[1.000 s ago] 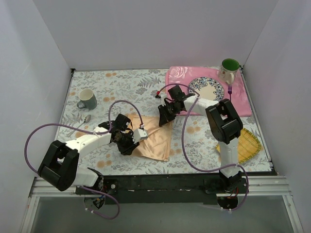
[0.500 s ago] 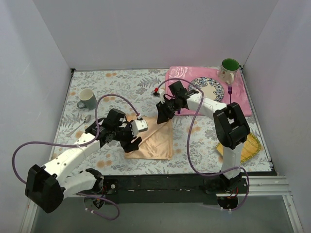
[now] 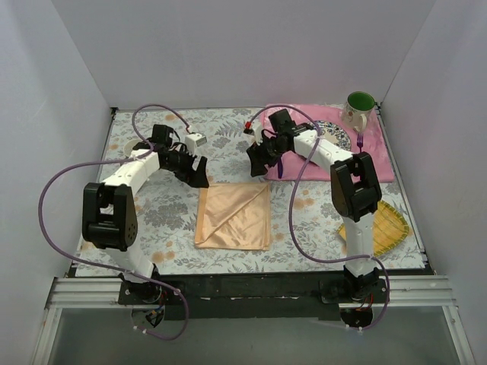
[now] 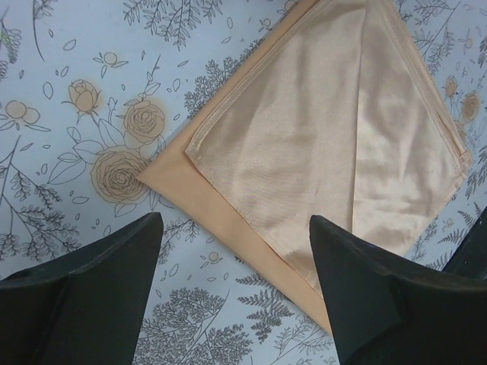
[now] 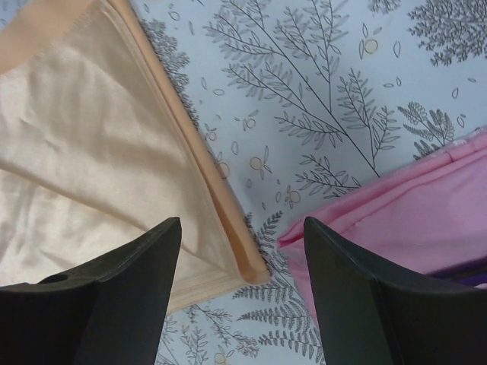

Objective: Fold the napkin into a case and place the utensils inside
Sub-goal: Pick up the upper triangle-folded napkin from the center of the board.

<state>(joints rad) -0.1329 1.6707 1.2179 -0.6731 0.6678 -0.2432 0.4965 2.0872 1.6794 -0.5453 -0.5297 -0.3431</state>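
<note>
The peach-orange napkin lies flat on the table, folded into a rough square with a diagonal flap on top. It fills the upper part of the left wrist view. My left gripper hovers open and empty over its far left corner. Just past the far right corner, my right gripper is also open and empty. The purple fork lies right of the plate. A slim purple strip at the placemat's left edge looks like the knife, partly under the right arm.
The pink placemat at the back right carries a patterned plate and a green mug; its corner shows in the right wrist view. A grey mug stands behind the left arm. A yellow woven mat lies near right.
Both grippers have opened and let go of the napkin, then drawn back toward its far edge. The left arm swung toward the back of the table. The napkin now lies flat and squared.
</note>
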